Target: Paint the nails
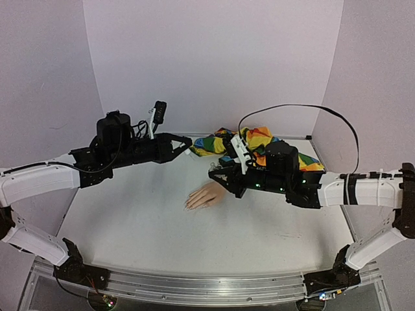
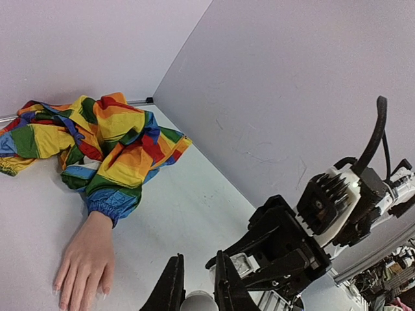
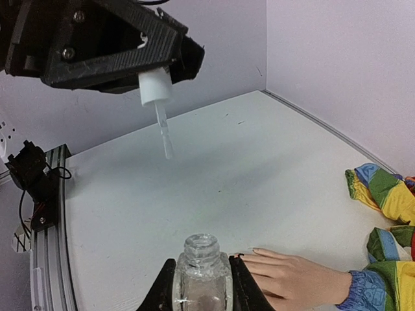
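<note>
Behind the mannequin hand (image 1: 204,196), bunched rainbow sleeve (image 1: 259,139). Just beside that hand, right gripper (image 1: 216,174) clamped on open bottle (image 3: 201,275); up and leftward, left gripper (image 1: 184,144) pinching brush cap (image 3: 155,87). Brush out, painting stage: next, lower bristles gently onto nails (image 2: 104,295) at its fingertips.

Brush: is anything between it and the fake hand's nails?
Nothing visible: the brush in the left end effector hangs above the table, and the right end effector holds the bottle beside the mannequin hand, not between.

Pale lilac walls (image 1: 214,58) enclose a white table (image 1: 162,227) on three sides, under even light
</note>
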`<state>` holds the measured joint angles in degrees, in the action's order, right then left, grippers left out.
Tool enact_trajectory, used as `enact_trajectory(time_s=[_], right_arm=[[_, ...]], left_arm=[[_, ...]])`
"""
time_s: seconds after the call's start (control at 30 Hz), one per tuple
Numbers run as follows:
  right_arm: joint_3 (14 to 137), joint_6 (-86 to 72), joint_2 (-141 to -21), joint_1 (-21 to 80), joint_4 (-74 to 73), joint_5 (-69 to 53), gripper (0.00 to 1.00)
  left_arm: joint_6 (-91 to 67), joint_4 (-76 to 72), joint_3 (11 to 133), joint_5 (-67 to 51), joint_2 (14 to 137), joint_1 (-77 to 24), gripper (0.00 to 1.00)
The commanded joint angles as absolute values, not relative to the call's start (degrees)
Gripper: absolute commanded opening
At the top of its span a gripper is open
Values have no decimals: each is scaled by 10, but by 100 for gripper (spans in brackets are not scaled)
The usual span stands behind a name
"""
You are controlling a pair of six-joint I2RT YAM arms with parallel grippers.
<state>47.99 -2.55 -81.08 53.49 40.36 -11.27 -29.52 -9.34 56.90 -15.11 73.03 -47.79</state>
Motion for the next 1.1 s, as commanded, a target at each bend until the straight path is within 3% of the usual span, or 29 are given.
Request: enact_trajectory(time_s=[0.0, 0.83, 1.07], right_arm=[[485, -34, -786, 535, 422, -80, 0], [404, -5, -656, 520, 355, 46, 0], [392, -5, -638, 517, 350, 66, 0]], left_arm=[[-270, -163, 550, -108, 731, -479, 0], [-84, -590, 300, -147, 891, -491, 0], [-61, -654, 291, -152, 965, -486, 0]])
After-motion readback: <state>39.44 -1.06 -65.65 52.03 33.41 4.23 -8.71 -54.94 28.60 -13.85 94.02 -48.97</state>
